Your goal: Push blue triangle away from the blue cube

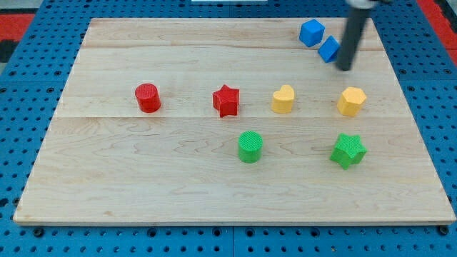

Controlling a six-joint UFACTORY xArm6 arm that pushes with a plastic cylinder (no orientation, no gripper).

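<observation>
The blue cube (311, 32) sits near the view's top right of the wooden board (143, 178). The blue triangle (328, 48) lies just below and right of the cube, almost touching it. My tip (345, 68) is at the end of the dark rod, just right of and slightly below the blue triangle, close to or touching its right edge.
A red cylinder (148, 97), a red star (226, 100), a yellow heart (283, 98) and a yellow hexagon (351, 101) stand in a row across the middle. A green cylinder (250, 146) and a green star (348, 150) lie below them.
</observation>
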